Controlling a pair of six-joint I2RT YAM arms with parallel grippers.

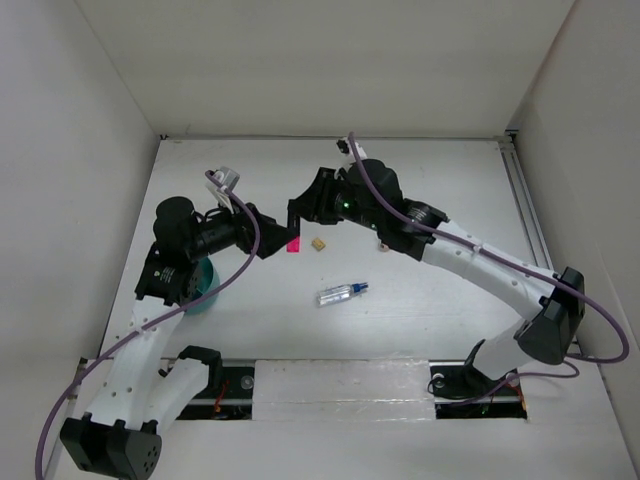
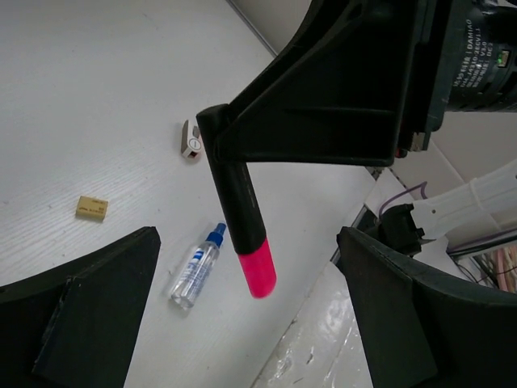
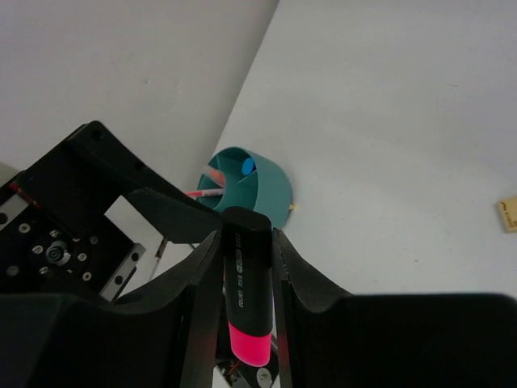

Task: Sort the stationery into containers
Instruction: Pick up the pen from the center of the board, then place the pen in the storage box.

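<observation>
My right gripper (image 1: 298, 222) is shut on a black marker with a pink end (image 1: 293, 245), holding it above the table. In the right wrist view the marker (image 3: 247, 299) is pinched between both fingers (image 3: 200, 283). My left gripper (image 1: 272, 238) is open, and the marker's pink end (image 2: 257, 273) hangs between its spread fingers (image 2: 97, 315) without touching them. The teal cup (image 1: 205, 290) stands under the left arm and holds a few pens (image 3: 242, 167). A beige eraser (image 1: 318, 243) and a clear blue-capped bottle (image 1: 342, 293) lie on the table.
A small white object (image 2: 191, 139) lies on the table to the right of the eraser (image 2: 92, 207). White walls enclose the table on the left, back and right. A metal rail (image 1: 525, 210) runs along the right edge.
</observation>
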